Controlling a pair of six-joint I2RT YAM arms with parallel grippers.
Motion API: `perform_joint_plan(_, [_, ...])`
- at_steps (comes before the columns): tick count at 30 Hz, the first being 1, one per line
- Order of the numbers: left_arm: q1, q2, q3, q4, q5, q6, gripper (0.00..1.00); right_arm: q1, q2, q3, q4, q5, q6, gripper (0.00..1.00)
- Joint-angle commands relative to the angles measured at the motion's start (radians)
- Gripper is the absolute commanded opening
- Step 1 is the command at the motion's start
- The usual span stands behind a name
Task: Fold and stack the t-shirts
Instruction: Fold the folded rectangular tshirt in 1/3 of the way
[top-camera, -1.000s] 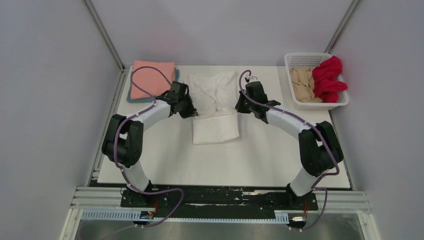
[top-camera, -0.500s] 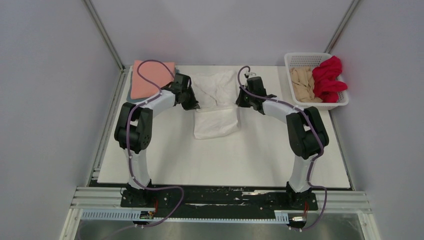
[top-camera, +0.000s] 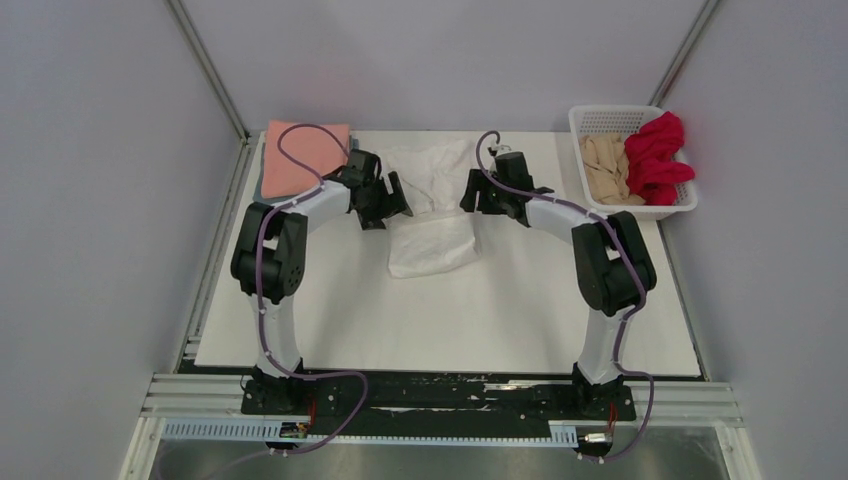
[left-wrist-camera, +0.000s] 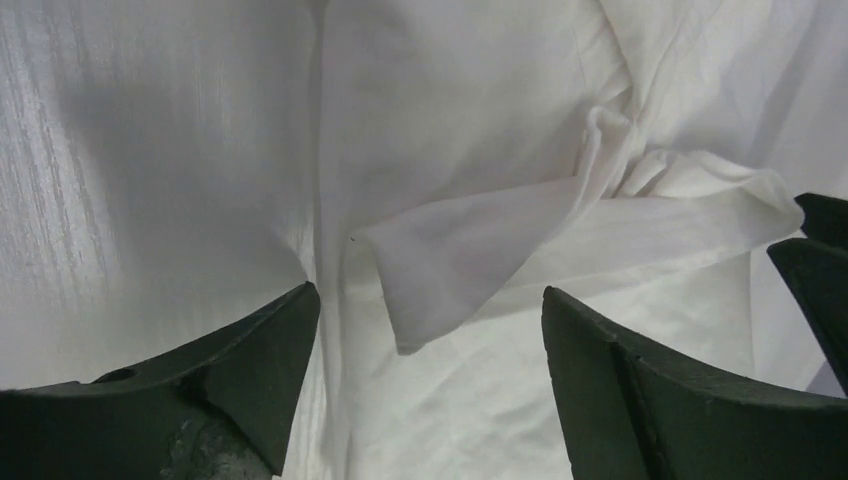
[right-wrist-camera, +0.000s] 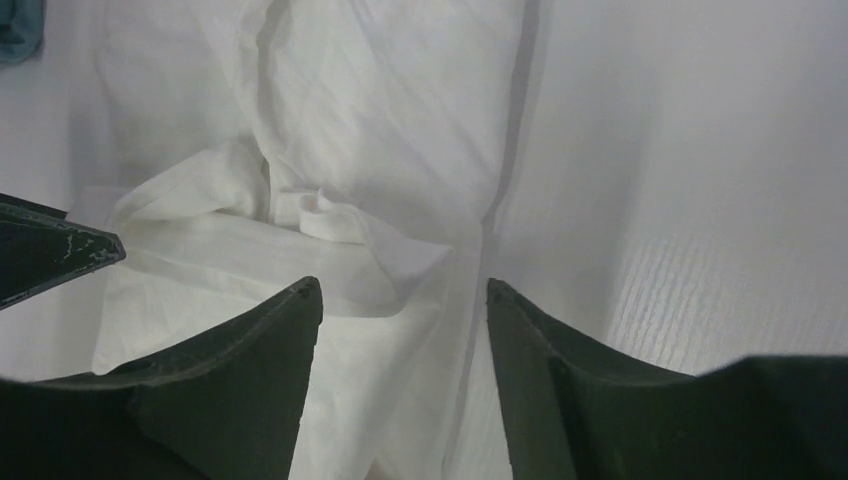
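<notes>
A white t-shirt (top-camera: 432, 215) lies partly folded at the table's back middle, rumpled along its folded-over upper half. My left gripper (top-camera: 393, 203) stands open at its left edge, and my right gripper (top-camera: 472, 197) stands open at its right edge. In the left wrist view the white t-shirt (left-wrist-camera: 480, 240) lies loose under the left gripper (left-wrist-camera: 430, 295), nothing between the jaws. In the right wrist view the right gripper (right-wrist-camera: 403, 288) is open over the white t-shirt (right-wrist-camera: 380, 120). A salmon pink t-shirt (top-camera: 303, 156) lies folded on a grey-blue one (top-camera: 262, 190) at back left.
A white lattice basket (top-camera: 600, 122) at the back right holds a beige t-shirt (top-camera: 603, 167) and a red t-shirt (top-camera: 657, 155). Grey walls and metal posts close in the table on three sides.
Both grippers carried the shirt's near part toward the back, folding it over, then opened and let go of the cloth. The shirt now lies shorter.
</notes>
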Motion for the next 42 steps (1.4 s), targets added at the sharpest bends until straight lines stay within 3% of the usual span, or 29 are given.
perform_joint_plan(1, [0.006, -0.124, -0.041, 0.028, 0.044, 0.016, 0.98, -0.003, -0.093, 0.029, -0.054, -0.011, 0.004, 0.67])
perform_joint_plan(8, [-0.047, -0.314, -0.186, 0.04, 0.017, -0.001, 1.0, 0.04, -0.351, -0.133, -0.082, -0.051, 0.013, 0.87])
perform_joint_plan(11, [-0.065, -0.389, -0.236, 0.065, 0.018, -0.018, 1.0, 0.056, -0.423, -0.184, -0.057, -0.162, 0.028, 0.9])
perform_joint_plan(14, [-0.069, -0.414, -0.272, 0.077, 0.024, -0.037, 1.0, 0.073, -0.397, -0.188, -0.024, -0.309, 0.06, 0.89])
perform_joint_plan(18, [-0.072, -0.429, -0.317, 0.081, 0.034, -0.061, 1.0, 0.099, -0.275, -0.127, -0.025, -0.38, 0.07, 0.88])
perform_joint_plan(23, [-0.072, -0.465, -0.382, 0.081, 0.005, -0.073, 1.0, 0.101, -0.189, -0.121, -0.076, -0.364, 0.087, 0.89])
perform_joint_plan(32, [-0.072, -0.448, -0.365, 0.063, -0.014, -0.06, 1.0, 0.102, -0.332, -0.379, -0.088, -0.293, 0.089, 0.92])
perform_joint_plan(42, [-0.072, -0.31, -0.214, 0.103, 0.119, -0.033, 1.0, 0.103, -0.306, -0.301, -0.133, -0.235, 0.046, 0.93])
